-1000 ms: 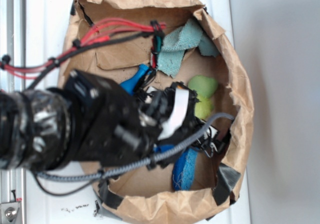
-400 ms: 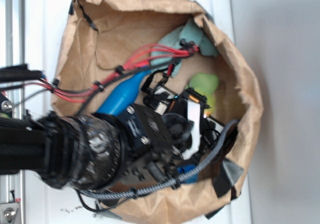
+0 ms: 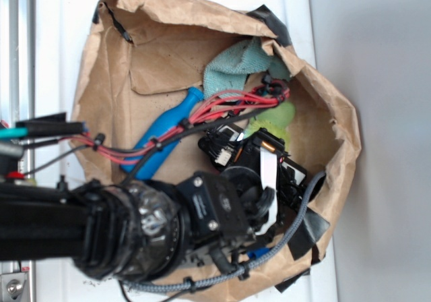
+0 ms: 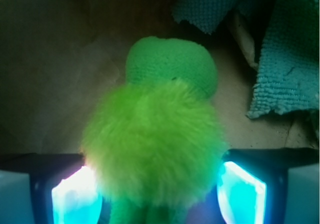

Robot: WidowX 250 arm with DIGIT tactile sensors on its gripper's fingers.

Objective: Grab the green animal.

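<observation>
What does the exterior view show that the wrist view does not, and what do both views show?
Only the exterior view shows the crumpled brown paper bag as a whole, the blue plastic bottle lying in it, the red wires and the black robot arm.

Only the wrist view shows the jaws open, one on each side of the toy's fuzzy lime-green body, and its smoother green knitted head.

Both show the green plush animal and the teal terry cloth rag beside it.
</observation>
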